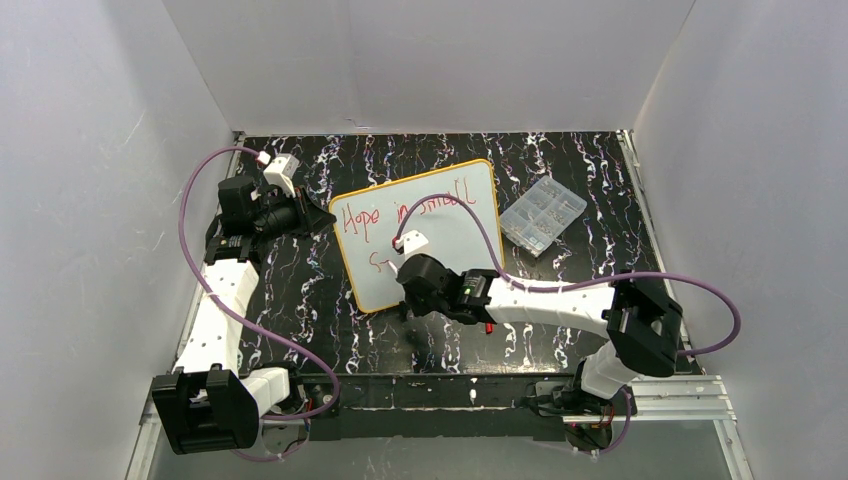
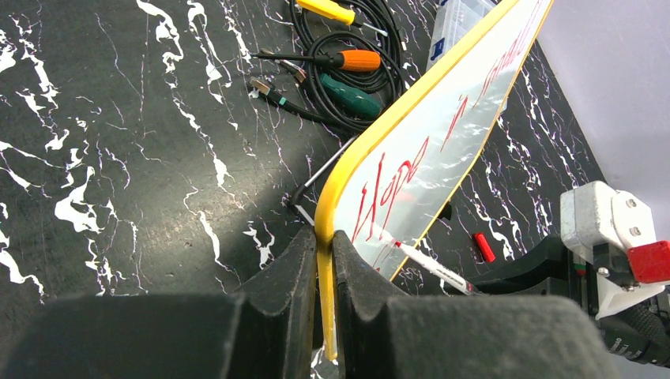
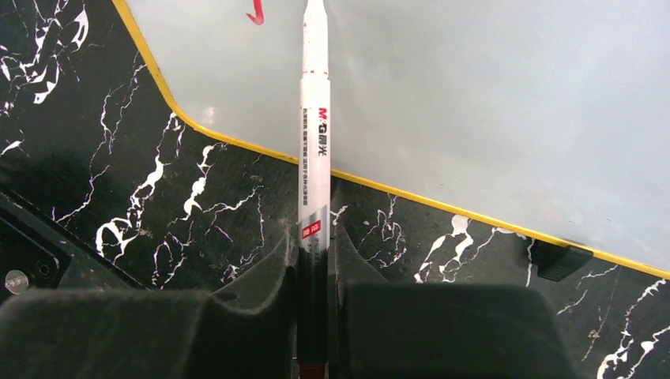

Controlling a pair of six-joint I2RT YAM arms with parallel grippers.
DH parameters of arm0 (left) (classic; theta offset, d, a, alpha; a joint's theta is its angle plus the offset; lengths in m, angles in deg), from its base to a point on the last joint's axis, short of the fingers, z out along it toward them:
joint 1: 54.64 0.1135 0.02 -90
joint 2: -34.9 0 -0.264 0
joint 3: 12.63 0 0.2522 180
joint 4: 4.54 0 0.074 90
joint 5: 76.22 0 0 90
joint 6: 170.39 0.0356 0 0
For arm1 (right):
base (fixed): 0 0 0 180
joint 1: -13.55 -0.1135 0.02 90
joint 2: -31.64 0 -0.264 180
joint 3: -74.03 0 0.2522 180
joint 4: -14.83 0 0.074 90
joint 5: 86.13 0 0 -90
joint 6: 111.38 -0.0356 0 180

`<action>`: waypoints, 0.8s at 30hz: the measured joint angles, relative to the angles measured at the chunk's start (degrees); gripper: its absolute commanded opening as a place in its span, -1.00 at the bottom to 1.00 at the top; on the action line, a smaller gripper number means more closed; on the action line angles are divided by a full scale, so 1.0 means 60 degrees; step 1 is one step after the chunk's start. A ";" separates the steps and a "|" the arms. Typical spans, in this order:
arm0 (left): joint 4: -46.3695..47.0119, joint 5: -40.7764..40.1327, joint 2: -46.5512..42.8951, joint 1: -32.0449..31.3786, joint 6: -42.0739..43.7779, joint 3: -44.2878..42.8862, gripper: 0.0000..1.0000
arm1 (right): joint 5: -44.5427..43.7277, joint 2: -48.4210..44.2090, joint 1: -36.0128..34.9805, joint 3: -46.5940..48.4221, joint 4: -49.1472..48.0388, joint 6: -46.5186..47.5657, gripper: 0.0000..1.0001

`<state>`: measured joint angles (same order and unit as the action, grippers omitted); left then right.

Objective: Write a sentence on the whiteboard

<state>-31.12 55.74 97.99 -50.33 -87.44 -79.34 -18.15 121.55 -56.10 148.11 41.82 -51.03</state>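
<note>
Left tool (image 2: 323,238) pinches the edge of the flat white, yellow-rimmed whiteboard (image 1: 450,240) on the black marbled desk (image 1: 300,300), likely bracing it against pen pressure. Right tool (image 3: 316,238) clamps the slim white marker (image 3: 314,118), tip at the second line of the red handwritten sentence (image 1: 362,217).

Built of white tubular links (image 1: 215,320) joined by blocky black joint housings (image 1: 205,408). Looped with one thin purple cable (image 1: 182,228) per arm. Tipped with matte black, padded two-finger left hand (image 2: 324,237) and right hand (image 3: 316,245). Capped at the wrist with a white screwed block (image 2: 608,225) carrying a red tab (image 2: 652,260).
</note>
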 measured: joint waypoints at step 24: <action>0.0000 0.0004 0.0000 0.0000 0.0000 0.0000 -1.00 | -0.0310 0.0055 0.0171 0.0688 -0.0157 0.0940 -0.97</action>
<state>-31.12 55.76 97.99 -50.33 -87.44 -79.34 -20.01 121.88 -55.07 152.24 40.88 -45.39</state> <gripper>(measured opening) 0.087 0.179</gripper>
